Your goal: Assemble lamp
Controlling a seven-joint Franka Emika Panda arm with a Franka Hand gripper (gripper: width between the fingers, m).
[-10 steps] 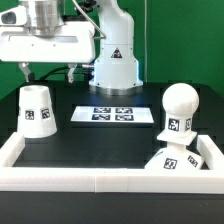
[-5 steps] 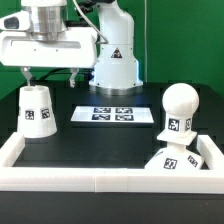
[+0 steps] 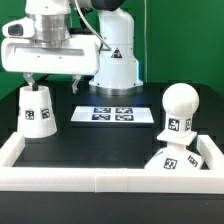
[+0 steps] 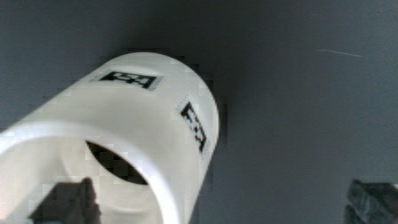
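gripper [image 3: 54,79] open over shade [image 3: 38,111] | bulb [image 3: 177,112] ext. right

Franka arm [image 3: 112,40] upright at rear of scene, white. Wrist at exterior view's upper left, pointing straight down. Gripper [image 3: 54,80] wide open, fingers vertical, one dark fingertip [image 3: 31,80] visible at each side, nothing held.

Open table [image 3: 100,140] between shade [image 3: 38,110] and bulb [image 3: 177,110]
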